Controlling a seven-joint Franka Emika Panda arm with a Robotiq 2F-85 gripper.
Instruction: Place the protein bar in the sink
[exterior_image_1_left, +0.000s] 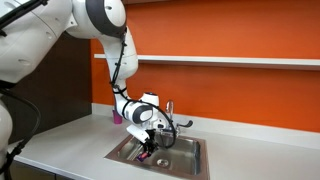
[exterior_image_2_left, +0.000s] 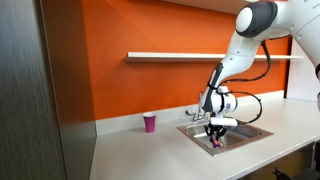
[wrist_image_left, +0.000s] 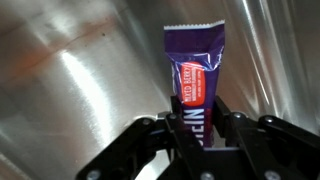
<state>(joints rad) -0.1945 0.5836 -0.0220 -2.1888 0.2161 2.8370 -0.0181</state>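
The protein bar (wrist_image_left: 195, 75), a dark purple wrapper with a red label, is clamped between my gripper's fingers (wrist_image_left: 197, 118) in the wrist view, its far end pointing at the steel floor of the sink (wrist_image_left: 70, 90). In both exterior views my gripper (exterior_image_1_left: 148, 150) (exterior_image_2_left: 217, 138) reaches down inside the sink basin (exterior_image_1_left: 190, 160) (exterior_image_2_left: 250, 133), with the bar showing as a small magenta bit at the fingertips (exterior_image_1_left: 147, 156) (exterior_image_2_left: 217, 143). I cannot tell whether the bar touches the sink floor.
A chrome faucet (exterior_image_1_left: 170, 112) (exterior_image_2_left: 196, 115) stands at the sink's back rim. A small pink cup (exterior_image_2_left: 150, 122) stands on the counter beside the sink, partly hidden behind the arm in an exterior view (exterior_image_1_left: 117, 116). An orange wall with a white shelf (exterior_image_2_left: 170, 55) is behind.
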